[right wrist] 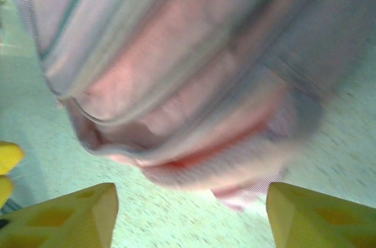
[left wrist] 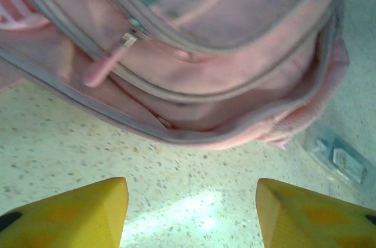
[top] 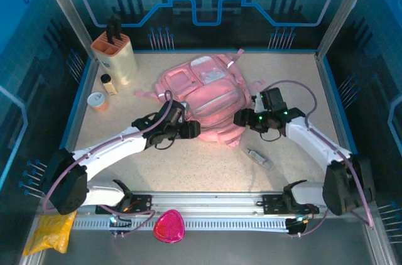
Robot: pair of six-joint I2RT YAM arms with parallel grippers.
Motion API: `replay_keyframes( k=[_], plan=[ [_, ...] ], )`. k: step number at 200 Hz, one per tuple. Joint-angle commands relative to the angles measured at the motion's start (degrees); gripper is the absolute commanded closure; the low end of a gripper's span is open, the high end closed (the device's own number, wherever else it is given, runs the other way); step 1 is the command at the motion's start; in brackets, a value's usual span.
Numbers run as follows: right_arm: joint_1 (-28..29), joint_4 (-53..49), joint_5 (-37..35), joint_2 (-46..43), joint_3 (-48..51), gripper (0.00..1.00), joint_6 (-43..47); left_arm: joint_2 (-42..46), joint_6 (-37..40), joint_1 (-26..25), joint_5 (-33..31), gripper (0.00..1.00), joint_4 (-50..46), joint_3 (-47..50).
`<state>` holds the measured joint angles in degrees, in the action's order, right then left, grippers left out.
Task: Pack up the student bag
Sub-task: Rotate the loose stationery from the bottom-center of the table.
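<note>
Student bag [top: 204, 92]: large pink backpack lying flat at the middle of the table [top: 188, 164], toward the far side, zip pockets facing up. Left gripper [top: 193, 129]: at the bag's near left edge, jaws spread wide, nothing held, bare tabletop between its yellow fingers [left wrist: 76, 215]. Right gripper [top: 239, 117]: at the bag's near right edge, jaws spread wide, nothing held. Small clear packet [top: 257, 157]: on the table to the near right of the bag, apart from it. Knife block [top: 116, 58]: far left corner.
</note>
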<state>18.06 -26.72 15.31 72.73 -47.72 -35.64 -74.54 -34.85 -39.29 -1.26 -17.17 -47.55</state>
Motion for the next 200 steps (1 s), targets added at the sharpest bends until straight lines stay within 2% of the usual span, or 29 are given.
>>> replay_keyframes(
  k=[1, 38, 78, 137, 146, 166, 181, 200],
  plan=[
    [1.1, -10.1, -6.9, -4.2, 3.0, 0.28, 0.8, 1.5, -7.6, -4.5, -4.3, 0.32, 3.7, 2.2],
    [2.8, -16.0, -12.7, -10.6, 7.7, 0.19, -3.4, 1.3, -13.1, -11.2, -11.9, 0.19, 7.4, 4.2],
    [7.7, -18.4, -15.5, -13.8, 12.4, 0.12, -7.8, 3.1, -14.1, -12.1, -15.7, 0.01, 7.2, 6.8],
    [15.0, -12.6, -13.0, -13.7, 17.8, 0.08, -14.4, 4.7, -14.7, -12.0, -16.0, 0.01, 7.7, 9.6],
    [17.3, -10.1, -11.7, -13.7, 18.5, 0.07, -16.3, 4.8, -15.1, -12.0, -16.4, 0.01, 7.3, 9.7],
    [24.4, -5.9, -13.8, -13.0, 18.0, 0.05, -21.2, 5.2, -15.4, -11.9, -16.6, 0.01, 7.9, 10.2],
    [27.2, -3.0, -14.1, -11.5, 16.7, 0.03, -22.1, 5.4, -15.4, -12.0, -16.7, 0.01, 7.7, 10.2],
    [27.8, -6.9, -15.8, -10.7, 13.7, 0.01, -20.2, 5.9, -15.9, -12.0, -16.3, 0.01, 6.5, 9.6]
  ],
)
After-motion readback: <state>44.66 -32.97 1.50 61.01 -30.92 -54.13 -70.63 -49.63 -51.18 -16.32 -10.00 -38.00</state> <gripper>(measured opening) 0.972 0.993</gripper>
